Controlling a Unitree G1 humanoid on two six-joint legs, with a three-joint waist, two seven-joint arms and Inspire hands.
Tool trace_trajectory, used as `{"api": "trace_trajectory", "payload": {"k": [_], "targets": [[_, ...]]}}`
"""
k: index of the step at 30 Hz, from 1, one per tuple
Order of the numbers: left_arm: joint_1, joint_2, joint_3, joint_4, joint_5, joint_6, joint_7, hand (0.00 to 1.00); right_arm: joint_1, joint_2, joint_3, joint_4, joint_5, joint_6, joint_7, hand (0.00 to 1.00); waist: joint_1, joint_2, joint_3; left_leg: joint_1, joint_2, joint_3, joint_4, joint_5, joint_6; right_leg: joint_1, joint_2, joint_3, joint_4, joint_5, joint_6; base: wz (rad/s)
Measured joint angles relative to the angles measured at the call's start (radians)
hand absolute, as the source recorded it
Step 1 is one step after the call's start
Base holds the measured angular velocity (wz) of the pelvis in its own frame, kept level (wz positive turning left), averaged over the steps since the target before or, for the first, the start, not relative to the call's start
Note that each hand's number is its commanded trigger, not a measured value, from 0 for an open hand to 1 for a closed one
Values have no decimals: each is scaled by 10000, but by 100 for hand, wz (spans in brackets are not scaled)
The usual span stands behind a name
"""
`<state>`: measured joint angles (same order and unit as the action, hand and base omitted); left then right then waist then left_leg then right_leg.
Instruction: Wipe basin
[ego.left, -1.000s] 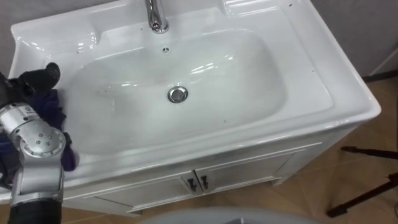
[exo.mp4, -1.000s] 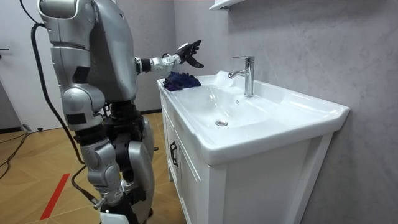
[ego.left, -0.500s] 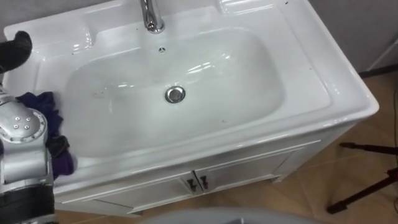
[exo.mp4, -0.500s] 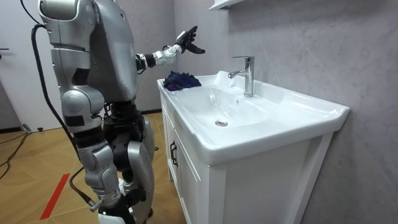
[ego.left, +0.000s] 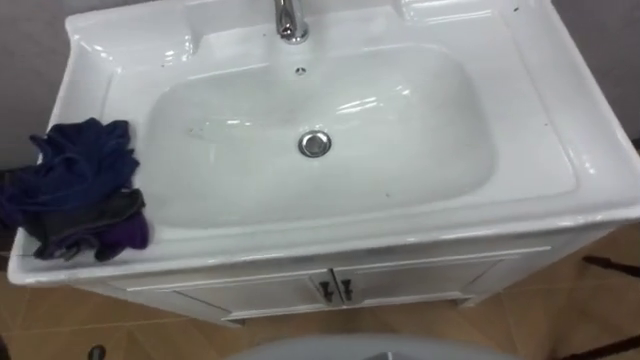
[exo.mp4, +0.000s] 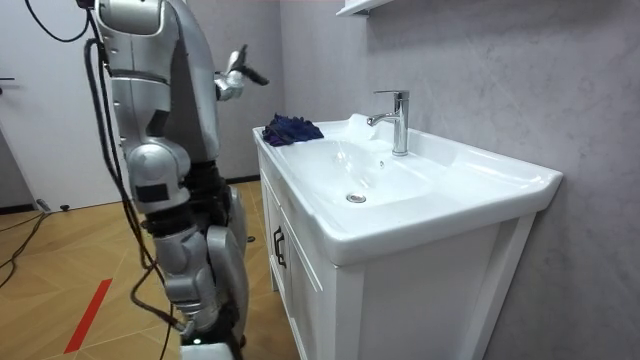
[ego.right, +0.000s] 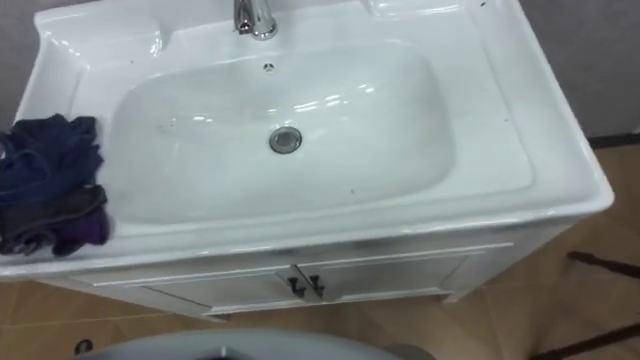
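Observation:
A crumpled dark blue and purple cloth (ego.left: 80, 190) lies on the left ledge of the white basin (ego.left: 560, 130), clear of the bowl. The bowl has a chrome drain (ego.left: 315, 144) in the middle and a chrome faucet (ego.left: 291, 20) at the back. In the room view I stand upright at the cloth end of the basin (exo.mp4: 440, 180). My left hand (exo.mp4: 238, 74) is raised near chest height, back from the cloth (exo.mp4: 292, 129), with its fingers spread and nothing in it.
The basin sits on a white cabinet with two small dark door handles (ego.left: 335, 290). Wooden floor lies in front. A dark stand leg (ego.left: 610, 262) shows at the right edge. A grey wall rises behind the faucet (exo.mp4: 398, 120).
My left hand rose off the cloth and drew back toward my body. I turned, my right shoulder moving toward the basin. The eye view shifted, so the whole cloth now shows.

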<state>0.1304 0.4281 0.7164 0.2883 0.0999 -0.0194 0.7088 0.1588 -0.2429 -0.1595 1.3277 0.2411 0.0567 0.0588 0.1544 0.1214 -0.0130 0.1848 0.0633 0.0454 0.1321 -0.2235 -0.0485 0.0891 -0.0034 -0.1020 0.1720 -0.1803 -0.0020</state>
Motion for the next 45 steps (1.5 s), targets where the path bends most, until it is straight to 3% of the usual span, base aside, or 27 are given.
{"api": "trace_trajectory", "payload": {"k": [5, 10, 11, 13, 16, 17, 18, 20, 21, 24, 27, 33, 39, 45], "targets": [[765, 38, 587, 1074, -316, -74, 93, 0, -141, -125, 14, -174, -219, -11, 217, 0, 456, -71, -13, 4, -80, -304, 19, 0, 1, 153, -94, -277, -9, -46, 59, 22], [1235, 39, 813, 2706, -947, -177, 486, 0, -328, -210, 224, -543, -522, -28, 549, 0, 473, -206, 39, -211, -168, -534, 88, 22, 37, 39, -222, -548, 27, -95, 117, 17], [1337, 32, 716, 3015, -1218, -169, 489, 0, -397, -213, 276, -536, -507, -3, 582, 0, 490, -208, 15, -317, -196, -562, 153, 23, 39, -33, -261, -603, 77, -100, 127, 20], [1532, -33, 627, 3285, -1318, -173, 500, 0, -389, -208, 548, -515, -504, 1, 683, 0, 529, -394, 60, -339, -217, -571, 180, 26, 43, -44, -294, -647, 136, -105, 135, 7], [1984, -461, 303, 4049, -1264, -197, 552, 0, -362, -193, 695, -453, -577, 6, 962, 0, 483, -377, 65, -338, -234, -566, 177, 31, 54, -7, -315, -638, 144, -97, 148, 0], [2161, -762, 49, 4367, -1271, -188, 548, 0, -370, -190, 704, -386, -549, 3, 1031, 0, 447, -389, 65, -341, -239, -566, 173, 29, 56, -7, -316, -626, 143, -94, 154, 3], [2375, -1090, -371, 4608, -1276, -188, 534, 0, -364, -190, 730, -350, -559, 4, 1074, 0, 371, -414, 61, -343, -239, -571, 169, 27, 59, -1, -324, -666, 142, -93, 155, 4], [2578, -1471, -1308, 5244, -1285, -186, 460, 0, -362, -185, 910, -323, -494, 3, 1090, 0, 222, -449, 69, -341, -238, -602, 163, 27, 60, 53, -334, -764, 133, -93, 155, 11], [2587, -1708, -1943, 5774, -1287, -185, 391, 0, -386, -180, 1014, -314, -460, -14, 1137, 0, 152, -477, 69, -340, -236, -614, 163, 26, 61, 60, -335, -783, 131, -94, 155, 10], [2546, -2018, -3359, 7101, -1262, -178, -208, 0, -517, -119, 1192, -64, -501, -43, 1292, 0, -56, -666, 63, -334, -226, -694, 174, 27, 63, 108, -307, -789, 129, -101, 145, 6], [2490, -2246, -4009, 7847, -1259, -166, -778, 0, -519, 28, 1382, 57, -405, -137, 1237, 0, -199, -897, 75, -325, -226, -732, 186, 28, 64, 193, -313, -872, 112, -96, 147, 7], [2330, -2575, -4453, 8358, -849, 17, -1755, 0, -474, 128, 1401, 111, -63, -160, 1178, 0, -358, -954, 110, -194, -227, -719, 175, 0, 112, 419, -306, -894, -56, -73, 170, 2], [2023, -2646, -5178, 8315, 15, 440, -2339, 0, -633, 125, 1703, 42, -43, -184, 1176, 0, -717, -991, 109, -326, -223, -707, 180, -15, 135, 305, -302, -910, -53, -78, 177, 0], [1327, -2645, -5367, 8287, 506, 427, -2893, 0, -661, 277, 1785, -17, 197, -374, 1042, 0, -937, -1133, 120, -351, -212, -456, 216, -12, 136, 322, -308, -873, -138, -74, 180, -3]]}}
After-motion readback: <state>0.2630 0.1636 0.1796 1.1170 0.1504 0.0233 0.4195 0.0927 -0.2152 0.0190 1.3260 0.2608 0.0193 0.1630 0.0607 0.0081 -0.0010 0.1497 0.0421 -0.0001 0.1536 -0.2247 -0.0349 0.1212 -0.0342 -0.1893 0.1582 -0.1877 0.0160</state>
